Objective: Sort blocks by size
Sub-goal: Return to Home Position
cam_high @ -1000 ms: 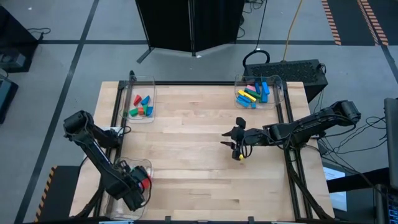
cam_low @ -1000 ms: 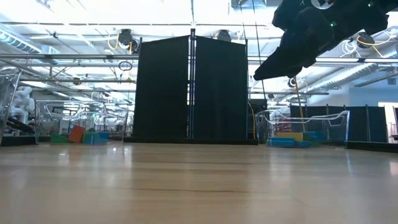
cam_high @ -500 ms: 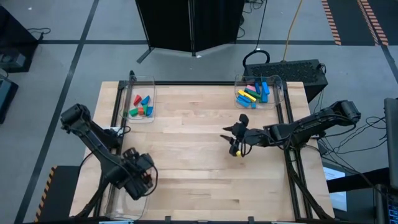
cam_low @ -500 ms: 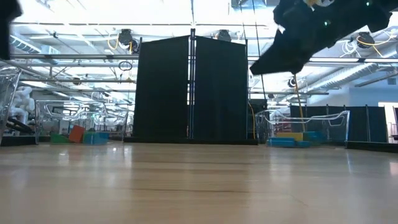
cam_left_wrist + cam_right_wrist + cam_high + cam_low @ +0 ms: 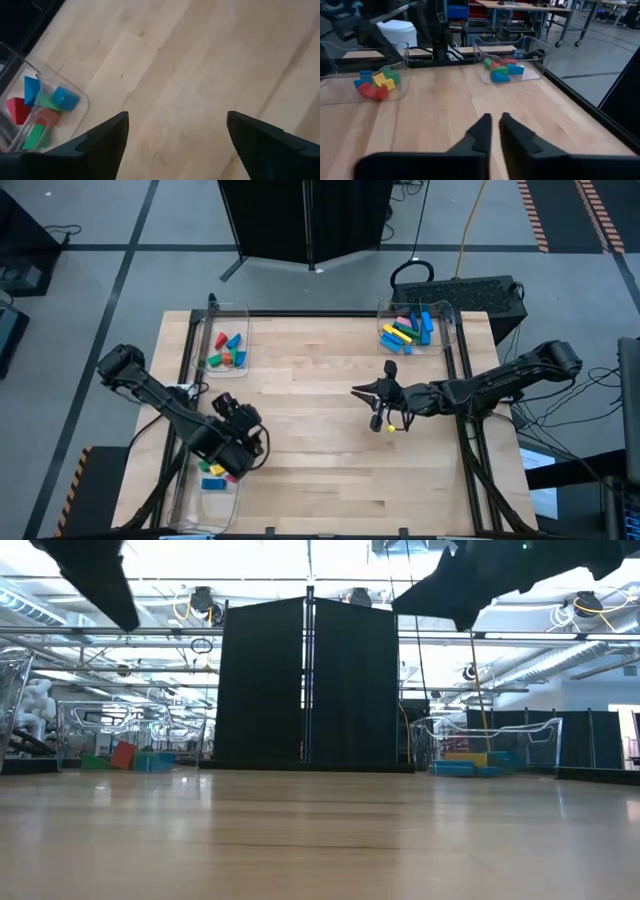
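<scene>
Low view: wooden table (image 5: 320, 840), perhaps curtain (image 5: 310, 685).

- A robotics lab in an industrial hall: a wooden table (image 5: 320, 360) stands on a grey floor (image 5: 90, 220) marked with tape lines (image 5: 130, 246).
- A black partition screen (image 5: 310, 685) stands at 12 o'clock, with bare pipes (image 5: 120, 632) overhead.
- Loose cables (image 5: 470, 225) and hazard-striped tape (image 5: 533, 215) lie toward 1 o'clock.

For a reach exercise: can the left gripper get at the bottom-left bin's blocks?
Probably yes: the open left gripper hovers beside that bin; nothing covers the blocks, though it faces away.
</scene>
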Robot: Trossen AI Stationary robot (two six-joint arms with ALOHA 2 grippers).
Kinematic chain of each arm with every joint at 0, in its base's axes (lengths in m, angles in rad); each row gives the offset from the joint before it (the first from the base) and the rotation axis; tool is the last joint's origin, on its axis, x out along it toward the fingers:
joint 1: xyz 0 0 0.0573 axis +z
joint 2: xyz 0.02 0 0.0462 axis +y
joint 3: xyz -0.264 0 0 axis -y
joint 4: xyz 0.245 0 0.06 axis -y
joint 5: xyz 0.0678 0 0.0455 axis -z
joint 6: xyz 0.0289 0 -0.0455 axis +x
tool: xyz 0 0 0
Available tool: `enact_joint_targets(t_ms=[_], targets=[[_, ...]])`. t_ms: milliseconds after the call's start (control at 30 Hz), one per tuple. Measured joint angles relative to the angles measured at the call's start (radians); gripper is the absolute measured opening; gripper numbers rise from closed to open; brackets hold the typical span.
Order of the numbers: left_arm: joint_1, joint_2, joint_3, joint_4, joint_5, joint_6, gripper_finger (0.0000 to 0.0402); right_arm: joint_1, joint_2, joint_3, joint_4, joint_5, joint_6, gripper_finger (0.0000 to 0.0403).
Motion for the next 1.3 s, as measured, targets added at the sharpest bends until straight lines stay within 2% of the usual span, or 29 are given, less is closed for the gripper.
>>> enact_joint_targets(t_ms=[100,233,400,600,933,1067,1200,1300], targets=[[0.045,0.0,0.0,0.001,-0.009,0.018,0.0336,0.006,-0.025,0.0,-0.016,-0.006,-0.016,0.0008],[0.102,0.0,0.0,0.009,-0.023,0.061,0.0336,0.024,-0.067,0.0,-0.021,-0.007,-0.028,0.0006],[0.169,0.0,0.0,0.104,-0.044,0.225,0.0336,0.049,-0.131,0.0,-0.047,-0.005,-0.066,0.0002],[0.25,0.0,0.0,0.341,-0.066,0.482,0.0325,0.07,-0.196,0.0,-0.087,-0.003,-0.111,0.0001],[0.336,0.0,-0.001,0.817,-0.026,0.923,0.0236,0.095,-0.279,0.0,-0.119,-0.002,-0.179,0.0],[0.376,0.0,-0.001,0.978,0.058,1.031,0.0196,0.133,-0.314,0.0,-0.119,-0.038,-0.293,0.0],[0.411,0.0,-0.001,1.106,0.162,1.108,0.0152,0.161,-0.353,0.0,-0.117,-0.035,-0.319,0.0],[0.429,0.0,-0.001,1.16,0.193,1.152,0.0121,0.171,-0.384,0.0,-0.12,-0.008,-0.319,0.0]])
